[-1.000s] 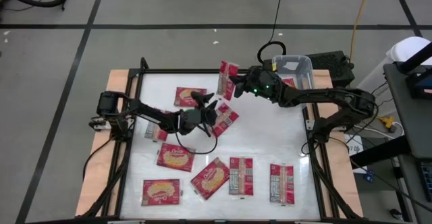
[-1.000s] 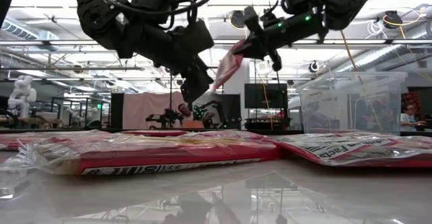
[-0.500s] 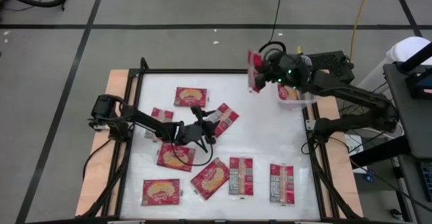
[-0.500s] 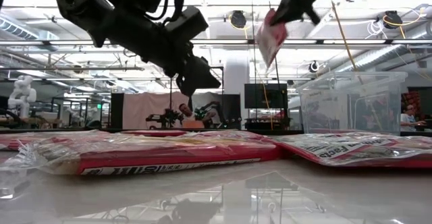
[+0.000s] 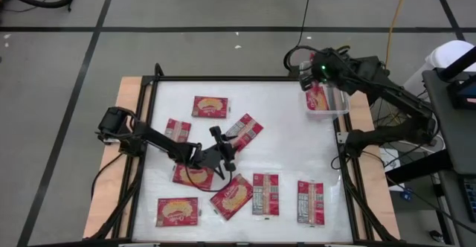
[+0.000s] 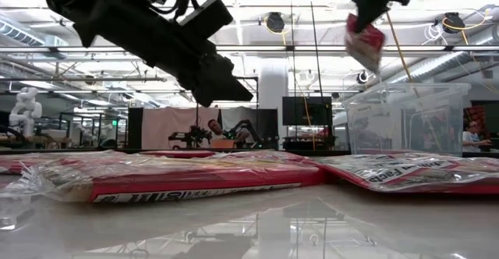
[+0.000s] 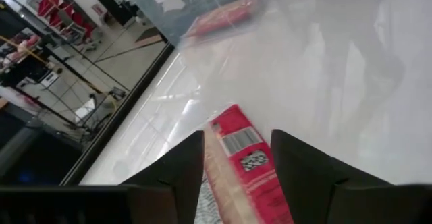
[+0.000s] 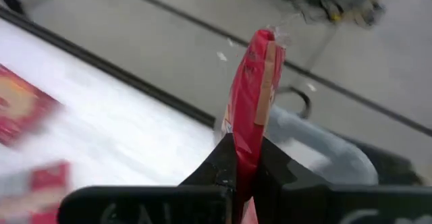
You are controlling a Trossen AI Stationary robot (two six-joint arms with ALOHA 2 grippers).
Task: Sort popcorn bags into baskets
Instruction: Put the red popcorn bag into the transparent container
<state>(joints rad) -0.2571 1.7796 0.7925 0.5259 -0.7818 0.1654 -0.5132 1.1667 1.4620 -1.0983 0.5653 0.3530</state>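
Popcorn bag (image 8: 254, 96) is pinched by one end between the pressed-together fingers of the right gripper (image 8: 244, 158), and its long side sticks straight out past the fingertips, edge-on to the wrist camera. From the low view the bag (image 6: 365, 44) hangs tilted in the air above the clear basket (image 6: 405, 118), at the table's far right corner, with the right arm reaching out over it. The left gripper (image 7: 236, 158) is low over the middle of the table with its fingers spread, above and just short of another red bag (image 7: 244, 166) that lies flat and points away from it.

Robotics laboratory: taped grey floor (image 5: 186, 9), trailing cables (image 5: 306, 9), exposed ceiling ducting (image 6: 78, 52), a white humanoid robot (image 6: 25, 107) and further robot arms (image 6: 238, 130) behind.
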